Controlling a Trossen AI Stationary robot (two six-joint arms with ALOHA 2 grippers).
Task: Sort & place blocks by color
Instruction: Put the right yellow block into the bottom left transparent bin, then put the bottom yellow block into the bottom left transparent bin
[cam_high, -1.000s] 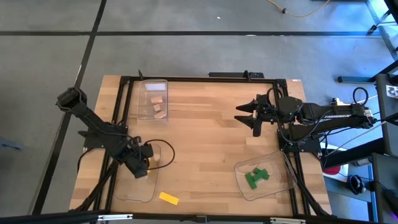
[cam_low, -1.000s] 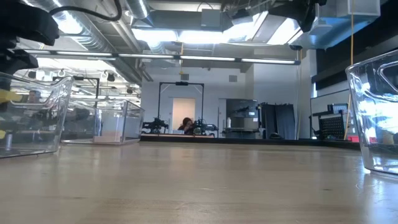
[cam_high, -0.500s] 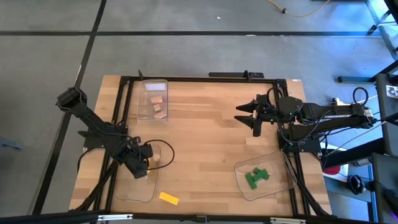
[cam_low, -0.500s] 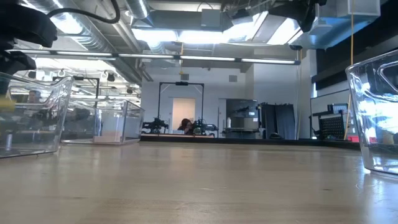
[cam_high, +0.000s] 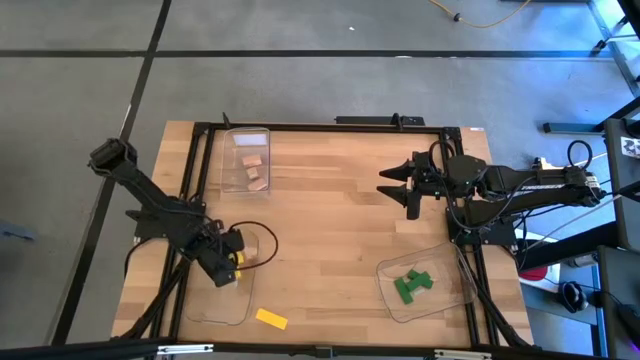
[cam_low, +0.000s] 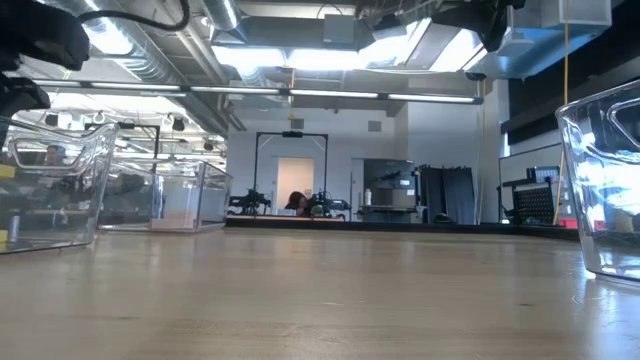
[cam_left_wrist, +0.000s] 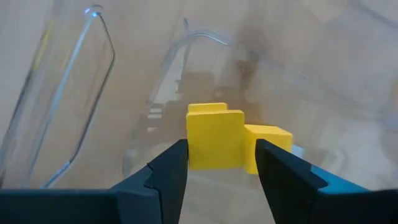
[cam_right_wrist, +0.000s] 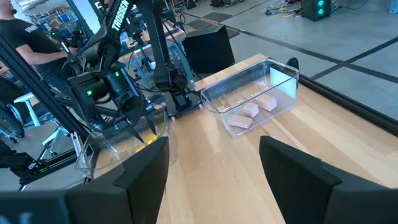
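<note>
My left gripper (cam_high: 229, 262) points down into the near-left clear tray (cam_high: 214, 308). It is open, with its fingers on either side of a yellow block (cam_left_wrist: 214, 140). That block rests in the tray beside a second yellow block (cam_left_wrist: 268, 144). One more yellow block (cam_high: 271, 318) lies flat on the table near the front edge. Tan blocks (cam_high: 253, 170) lie in the far-left tray (cam_high: 247, 131), and green blocks (cam_high: 413, 284) lie in the near-right tray (cam_high: 455, 298). My right gripper (cam_high: 398, 186) hovers open over the table's far right, holding nothing.
A black frame (cam_high: 330, 127) runs around the wooden table top. Bare wood (cam_high: 330, 230) lies between the three trays. In the low view, clear tray walls stand at the left (cam_low: 60, 190) and at the right (cam_low: 600, 190).
My left gripper has stayed over the near-left tray and spread its fingers wider, letting go of the yellow block. In the low view the block has sunk a little lower in the tray.
</note>
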